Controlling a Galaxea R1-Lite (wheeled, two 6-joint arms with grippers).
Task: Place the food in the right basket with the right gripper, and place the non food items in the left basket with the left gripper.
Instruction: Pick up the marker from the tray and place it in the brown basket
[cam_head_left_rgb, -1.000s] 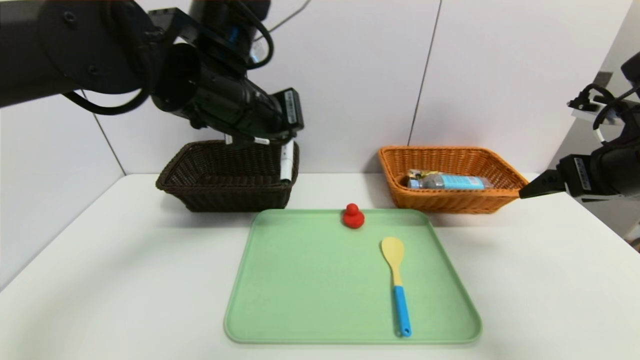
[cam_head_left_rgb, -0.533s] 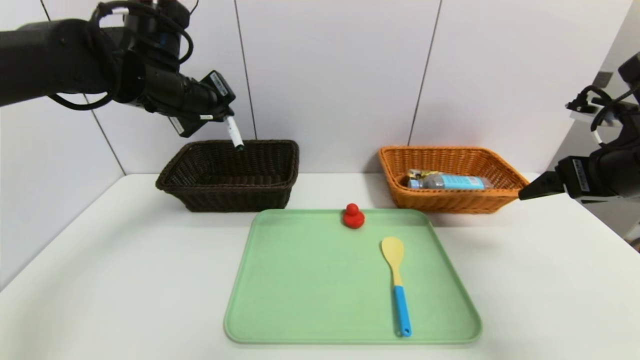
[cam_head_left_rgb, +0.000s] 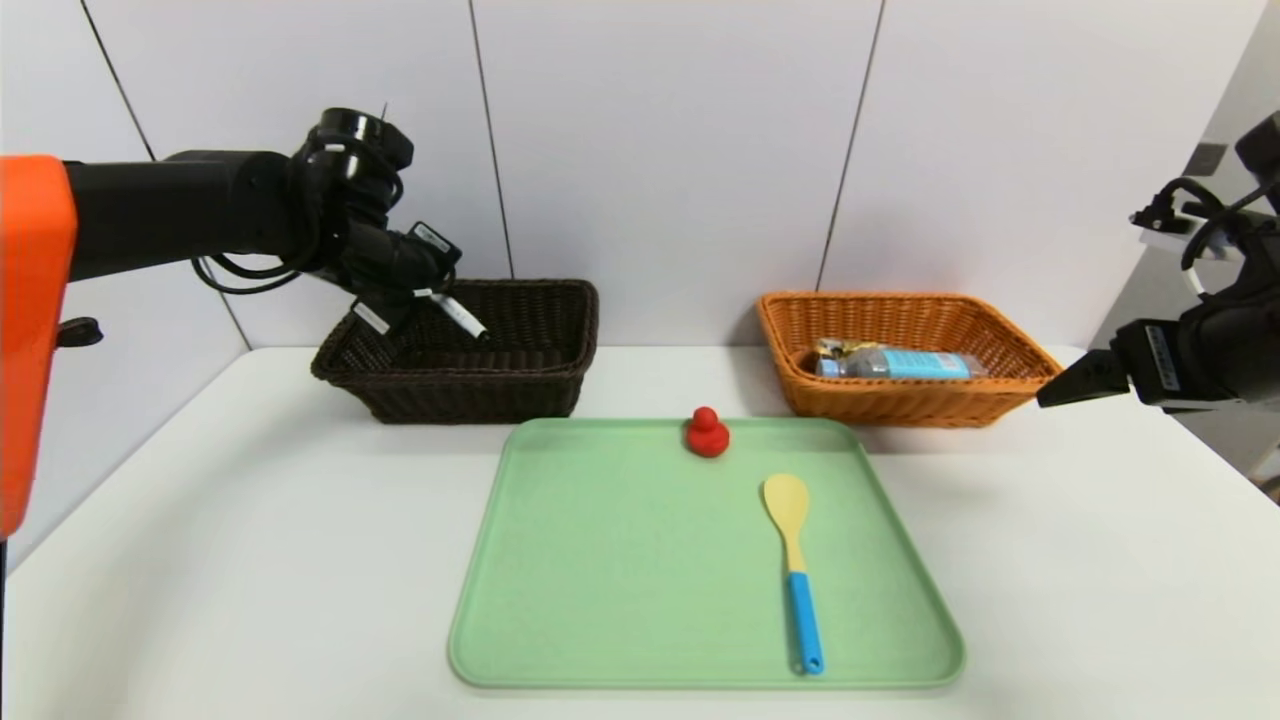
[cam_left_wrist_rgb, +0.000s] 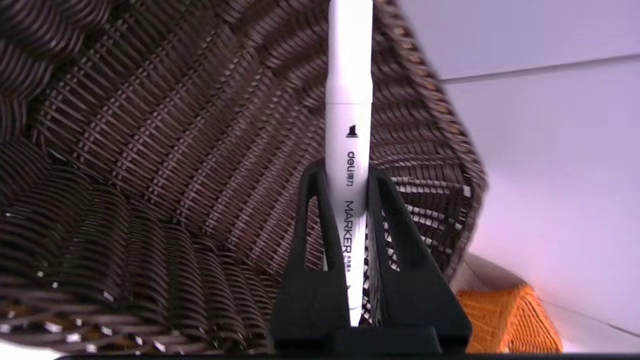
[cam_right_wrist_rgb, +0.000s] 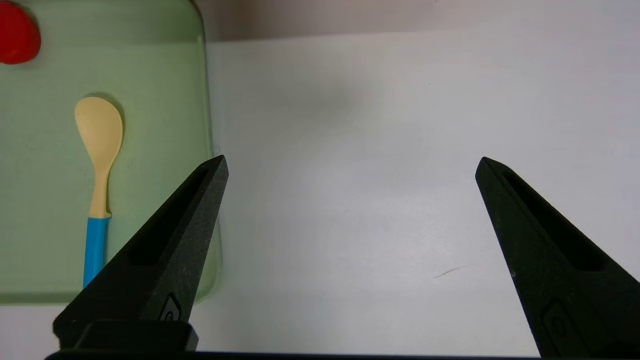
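Since half a second ago the left gripper (cam_head_left_rgb: 425, 290) has dropped from above the back wall to the left part of the dark brown basket (cam_head_left_rgb: 520, 385), carrying the white marker (cam_head_left_rgb: 462, 317) down with it. It is clamped on the marker (cam_left_wrist_rgb: 348, 130), whose barrel runs straight out between the two fingers (cam_left_wrist_rgb: 312, 225) and slants over the woven inside of the basket. There are two baskets: the dark one on the left and one orange basket (cam_head_left_rgb: 880, 405) on the right, holding packaged food. One green tray (cam_head_left_rgb: 600, 560) carries two items, one red duck (cam_head_left_rgb: 706, 433) and one spoon (cam_head_left_rgb: 791, 560) with a blue handle. The right gripper (cam_right_wrist_rgb: 350, 165) hangs spread wide over the table (cam_right_wrist_rgb: 375, 150), right of the tray.
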